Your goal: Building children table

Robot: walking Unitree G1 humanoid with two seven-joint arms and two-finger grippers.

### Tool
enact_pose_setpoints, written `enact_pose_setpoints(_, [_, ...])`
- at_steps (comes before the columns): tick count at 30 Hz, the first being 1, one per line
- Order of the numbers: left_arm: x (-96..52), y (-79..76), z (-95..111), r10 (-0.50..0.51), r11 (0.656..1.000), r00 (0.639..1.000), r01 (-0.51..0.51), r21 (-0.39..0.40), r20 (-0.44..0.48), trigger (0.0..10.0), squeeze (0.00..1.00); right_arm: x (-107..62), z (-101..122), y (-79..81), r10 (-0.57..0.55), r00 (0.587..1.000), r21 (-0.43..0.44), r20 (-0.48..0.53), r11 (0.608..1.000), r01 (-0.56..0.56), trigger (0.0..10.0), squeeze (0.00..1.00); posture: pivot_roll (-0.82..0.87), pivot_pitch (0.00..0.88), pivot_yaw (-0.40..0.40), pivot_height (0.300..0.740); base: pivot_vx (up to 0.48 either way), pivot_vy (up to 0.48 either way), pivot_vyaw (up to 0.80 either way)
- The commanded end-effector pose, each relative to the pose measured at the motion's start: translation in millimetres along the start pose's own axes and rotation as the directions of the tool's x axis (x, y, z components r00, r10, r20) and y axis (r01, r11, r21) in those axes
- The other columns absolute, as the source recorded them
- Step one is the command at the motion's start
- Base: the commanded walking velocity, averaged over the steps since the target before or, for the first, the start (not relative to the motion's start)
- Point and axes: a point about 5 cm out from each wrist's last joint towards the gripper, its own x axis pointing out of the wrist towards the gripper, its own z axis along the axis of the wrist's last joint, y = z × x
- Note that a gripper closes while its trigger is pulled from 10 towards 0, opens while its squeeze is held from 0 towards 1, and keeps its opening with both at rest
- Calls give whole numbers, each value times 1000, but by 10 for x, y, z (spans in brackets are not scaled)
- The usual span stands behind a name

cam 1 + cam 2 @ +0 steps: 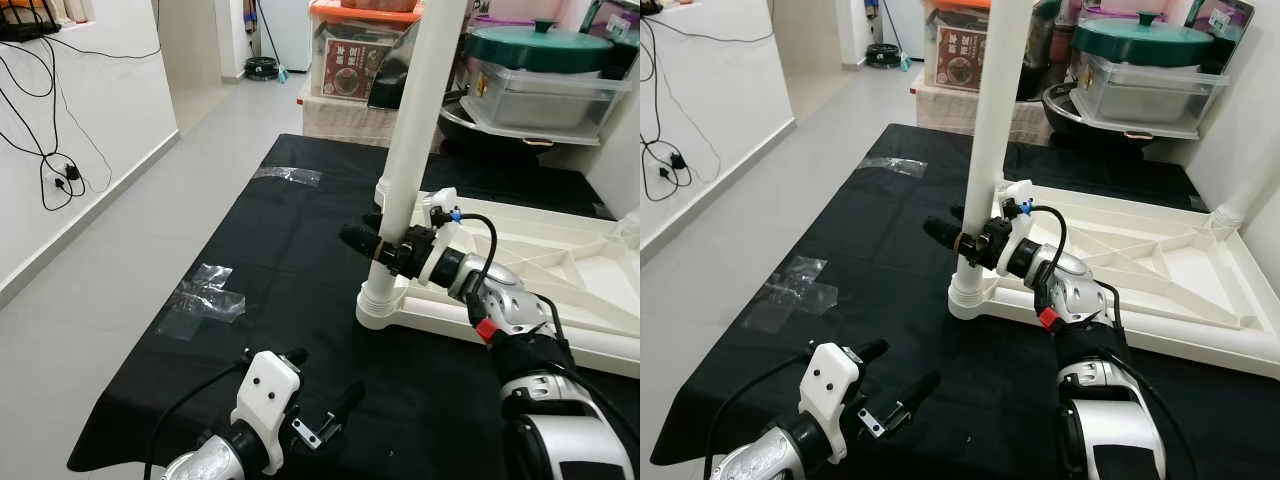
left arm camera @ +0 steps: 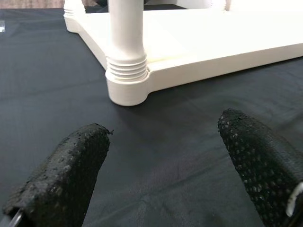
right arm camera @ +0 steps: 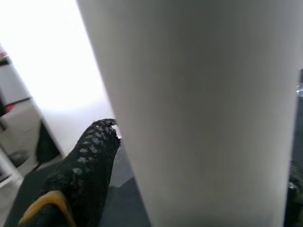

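One white leg (image 1: 425,110) stands upright in the corner socket of the upside-down tabletop (image 1: 1160,262), which lies on a black cloth (image 1: 300,330) on a table, and we see our right tool (image 1: 375,243) pinching that leg low down, just above the ribbed collar, one black finger (image 3: 80,175) showing beside the tube in the wrist view. Our left tool (image 2: 165,170) hovers low over the cloth near the socket, its fingers spread and holding nothing. Clear tape (image 1: 203,298) patches lie on the cloth's left edge.
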Motion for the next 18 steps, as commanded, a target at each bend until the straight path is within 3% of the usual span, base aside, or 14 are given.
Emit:
enact_pose_setpoints(1, [1,-2,-28,2,1000,1000,-2,3,-11,10000,0,141,-56,74,53,998,-18,-39,998,-54,0,0,128,52,-91,740,0,0,0])
enact_pose_setpoints(7, [2,-6,-30,3,1000,1000,-3,5,-13,10000,0,232,23,29,-37,999,-38,33,999,39,0,0,134,53,-92,740,0,0,0])
enact_pose_setpoints(9, [3,-9,-38,1,1000,1000,-1,6,-15,10000,0,170,45,-48,-167,983,-85,72,981,173,0,0,123,40,-90,740,0,0,0])
enact_pose_setpoints(14, [5,-12,-46,-2,1000,1000,2,5,-16,10000,0,89,45,-102,-270,958,-116,92,953,280,0,0,116,38,-86,740,0,0,0])
enact_pose_setpoints(15, [8,-13,-47,-5,1000,1000,5,3,-15,10000,0,25,27,-136,-380,919,-124,101,912,391,0,0,110,35,-86,740,0,0,0])
enact_pose_setpoints(16, [11,-11,-51,-7,1000,1000,7,2,-15,10000,0,-53,-6,-178,-543,834,-135,97,823,551,0,0,106,33,-85,740,0,0,0])
enact_pose_setpoints(17, [11,-11,-51,-7,1000,1000,7,2,-15,10000,0,-53,-6,-178,-543,834,-135,97,823,551,0,0,106,33,-85,740,0,0,0])
enact_pose_setpoints(18, [12,-10,-53,-9,1000,1000,9,1,-15,10000,0,-118,-26,-206,-648,755,-147,100,741,655,0,0,106,33,-85,740,0,0,0])
